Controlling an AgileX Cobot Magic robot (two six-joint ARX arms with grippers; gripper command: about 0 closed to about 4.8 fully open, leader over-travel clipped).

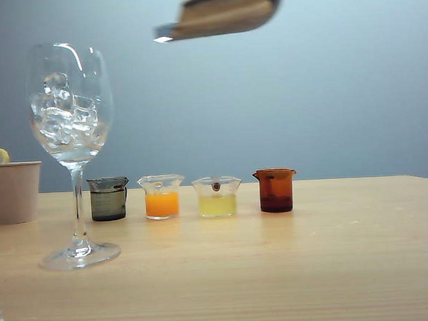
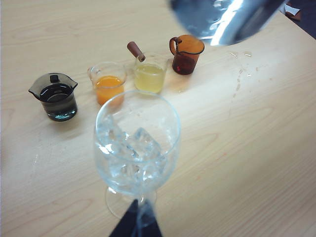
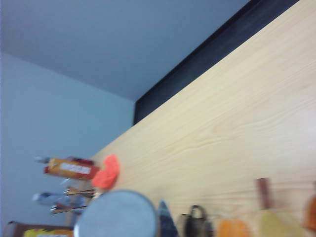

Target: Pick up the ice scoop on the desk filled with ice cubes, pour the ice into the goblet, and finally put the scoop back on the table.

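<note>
a plain pale blue-grey wall runs behind the scene, evenly lit and a little brighter toward the middle. in the right wrist view a dark strip lies between the wood surface's far edge and that wall.

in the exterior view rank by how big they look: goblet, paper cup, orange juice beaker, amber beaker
1. goblet, by far the tallest, though it stands nearer the camera.
2. paper cup, partly cut off by the view's edge.
3. orange juice beaker and amber beaker: look about alike, so no ranking.
</note>
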